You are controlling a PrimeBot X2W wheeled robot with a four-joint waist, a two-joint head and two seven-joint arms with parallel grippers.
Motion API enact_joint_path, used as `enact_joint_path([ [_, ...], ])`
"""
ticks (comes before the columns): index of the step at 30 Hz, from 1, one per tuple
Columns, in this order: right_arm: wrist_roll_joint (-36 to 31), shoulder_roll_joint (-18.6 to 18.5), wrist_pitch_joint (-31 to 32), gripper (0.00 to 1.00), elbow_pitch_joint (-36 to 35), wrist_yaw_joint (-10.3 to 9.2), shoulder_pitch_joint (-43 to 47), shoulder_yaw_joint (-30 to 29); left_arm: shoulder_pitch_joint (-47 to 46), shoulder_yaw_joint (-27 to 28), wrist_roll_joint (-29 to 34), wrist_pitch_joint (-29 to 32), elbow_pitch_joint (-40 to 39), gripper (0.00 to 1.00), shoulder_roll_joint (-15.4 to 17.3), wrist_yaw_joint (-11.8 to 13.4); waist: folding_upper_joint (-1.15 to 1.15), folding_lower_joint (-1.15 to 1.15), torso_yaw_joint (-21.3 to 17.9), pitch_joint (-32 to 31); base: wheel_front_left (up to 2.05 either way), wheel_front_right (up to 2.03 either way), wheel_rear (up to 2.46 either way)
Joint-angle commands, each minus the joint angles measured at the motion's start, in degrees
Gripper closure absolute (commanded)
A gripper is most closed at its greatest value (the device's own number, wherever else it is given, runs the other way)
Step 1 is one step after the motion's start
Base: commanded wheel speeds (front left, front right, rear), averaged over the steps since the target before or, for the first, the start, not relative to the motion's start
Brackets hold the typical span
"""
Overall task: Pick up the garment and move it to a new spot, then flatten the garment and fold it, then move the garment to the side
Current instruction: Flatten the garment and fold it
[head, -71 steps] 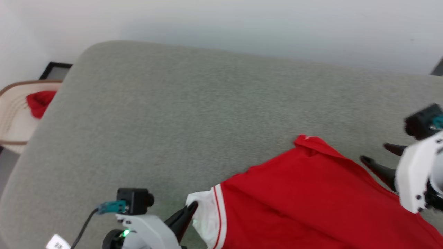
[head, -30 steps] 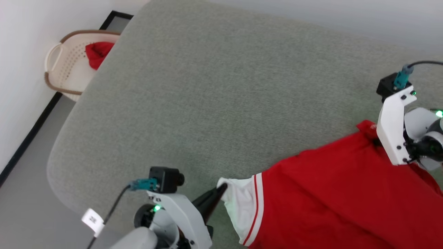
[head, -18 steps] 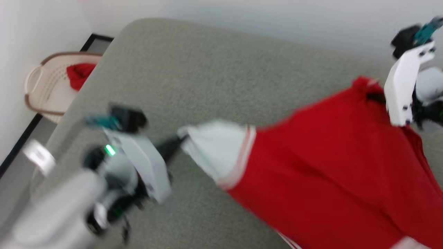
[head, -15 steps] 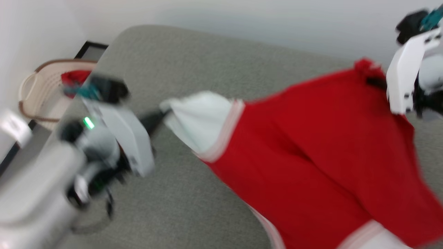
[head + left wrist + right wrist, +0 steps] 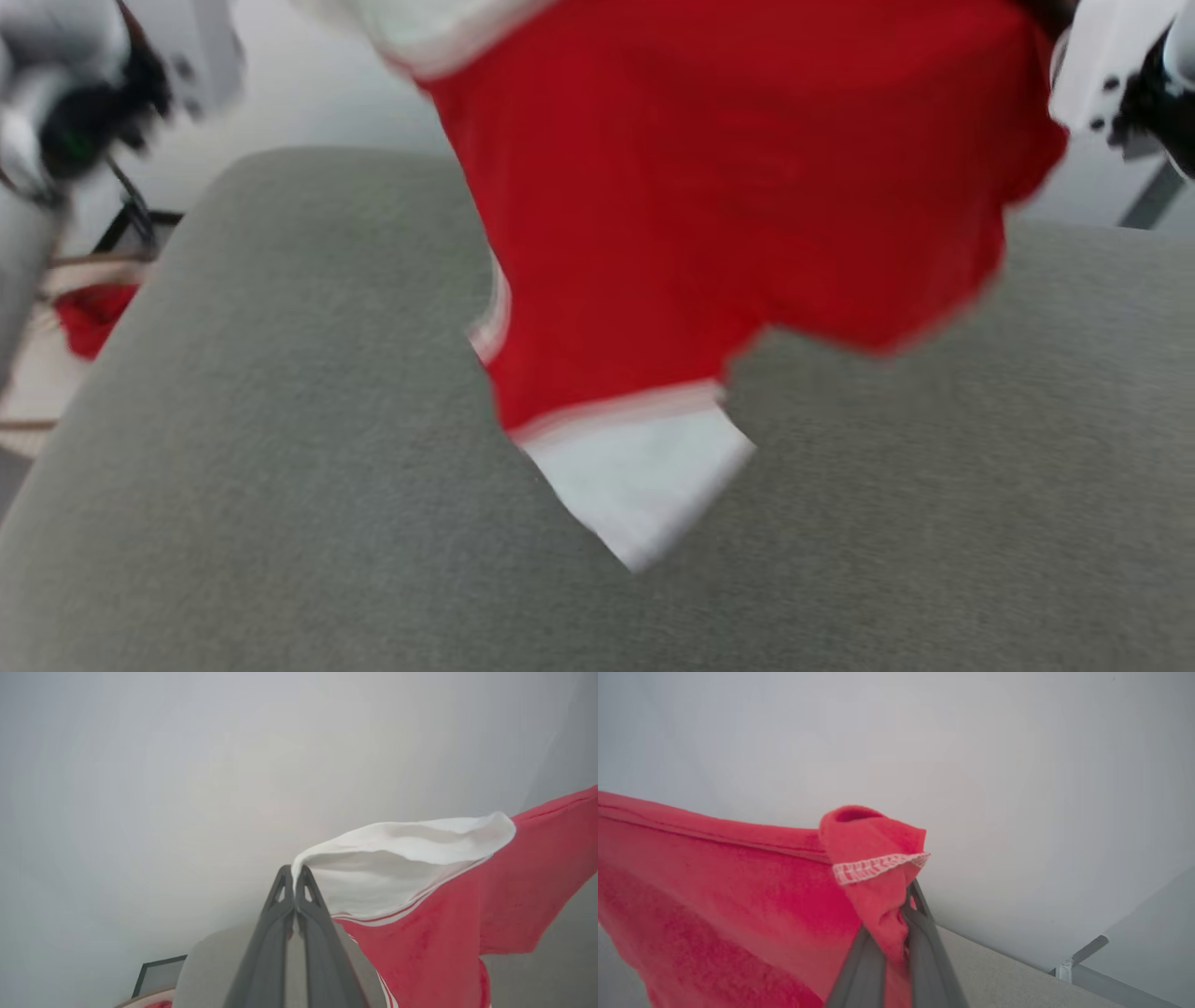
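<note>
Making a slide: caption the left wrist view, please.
The left gripper pinches the garment by its white sleeve, aloft.

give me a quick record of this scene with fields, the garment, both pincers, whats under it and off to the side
garment: red T-shirt with white sleeves, held up in the air, spread between the two pincers
left pincer: shut on the edge of a white sleeve
right pincer: shut on a red hem corner with white stitching
below: grey padded surface; the other white sleeve hangs toward it, contact cannot be told
aside: cream basket holding a small red cloth, beyond the surface's left edge
</note>
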Motion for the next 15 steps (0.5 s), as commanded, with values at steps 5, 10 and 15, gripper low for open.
enact_joint_path([
  [5, -0.8, 2.3, -4.0, 1.0, 2.8, -0.07, -3.6, -1.7, -9.5, 0.1, 4.1, -4.2, 10.0, 1.0, -2.1, -2.3, 0.0, 0.0, -4.8, -1.3, 0.0, 0.0, 0.0],
  [10, -0.7, 3.3, -6.8, 1.0, 3.7, -0.07, -6.2, -2.3, -16.7, -0.2, 6.1, -7.5, 17.7, 1.0, -4.1, -3.9, 0.0, 0.0, -6.7, -0.6, 0.0, 0.0, 0.0],
  [15, 0.1, 3.2, -7.0, 1.0, 3.4, -0.07, -8.7, -2.3, -22.2, -0.9, 7.9, -11.0, 23.3, 1.0, -5.7, -4.9, 0.0, 0.0, -8.0, 1.8, 0.0, 0.0, 0.0],
])
